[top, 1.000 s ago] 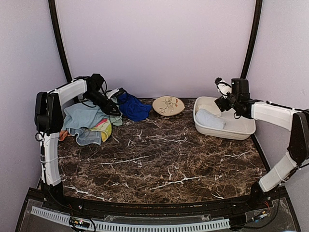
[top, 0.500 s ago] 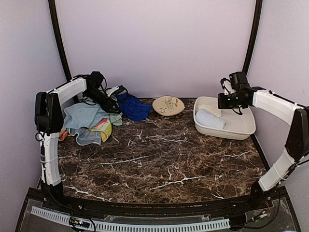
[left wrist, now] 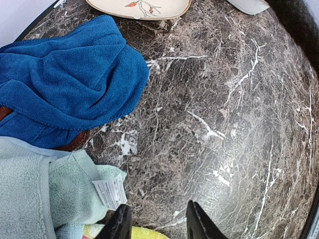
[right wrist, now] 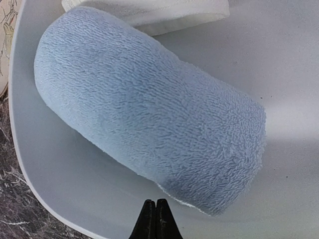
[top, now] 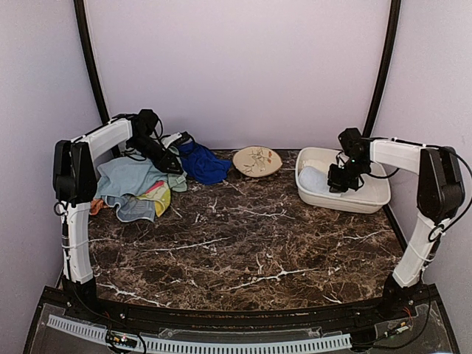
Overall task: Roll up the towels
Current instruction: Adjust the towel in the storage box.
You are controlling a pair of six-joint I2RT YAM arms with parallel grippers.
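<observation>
A heap of loose towels lies at the back left: a royal blue towel (top: 203, 164) (left wrist: 65, 79), a light blue towel (top: 125, 177), a pale green towel (left wrist: 35, 189) with a white label, and a yellow towel (top: 157, 198) (left wrist: 137, 233). My left gripper (top: 175, 167) (left wrist: 157, 221) hangs open over the marble at the heap's edge, with nothing between its fingers. A rolled light blue towel (top: 320, 181) (right wrist: 149, 114) lies in the white tub (top: 369, 199) (right wrist: 45, 184), with a cream-white towel (right wrist: 159, 12) behind it. My right gripper (top: 338, 181) (right wrist: 155, 219) is shut and empty, just above the tub beside the roll.
A round beige patterned plate (top: 257, 161) (left wrist: 144, 7) leans at the back between the heap and the tub. Purple walls and two black poles close in the back and sides. The tub stands near the table's right edge.
My right gripper has shut and come down from above the tub's far rim to just over the rolled towel inside. The left arm has hardly moved.
</observation>
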